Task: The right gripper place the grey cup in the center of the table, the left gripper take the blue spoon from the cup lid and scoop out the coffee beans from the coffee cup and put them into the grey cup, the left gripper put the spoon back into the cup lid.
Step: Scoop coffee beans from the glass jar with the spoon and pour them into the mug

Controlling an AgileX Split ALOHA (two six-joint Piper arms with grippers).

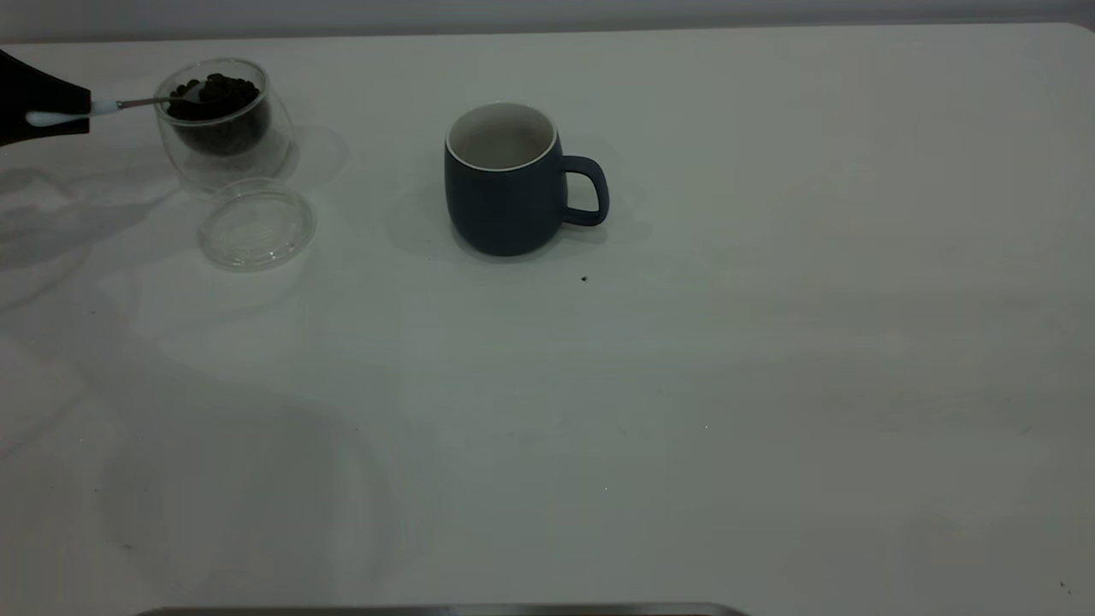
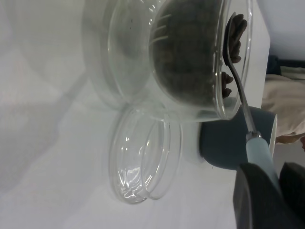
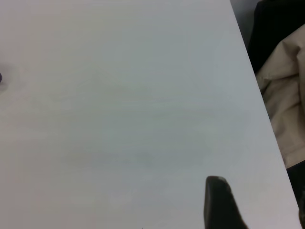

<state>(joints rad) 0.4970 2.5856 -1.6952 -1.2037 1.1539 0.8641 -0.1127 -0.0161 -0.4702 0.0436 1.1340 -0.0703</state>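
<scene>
The left gripper (image 1: 38, 107), at the table's (image 1: 684, 385) left edge, pinches the blue spoon (image 1: 103, 105) by its handle. Beyond its tip, the spoon bowl rests in the coffee beans (image 1: 218, 90) filling the coffee cup (image 1: 224, 124). The cup lid (image 1: 257, 227) lies empty just beside that cup. Farther out stands the empty grey cup (image 1: 505, 180), open tabletop around it. The right gripper is part open and empty.
</scene>
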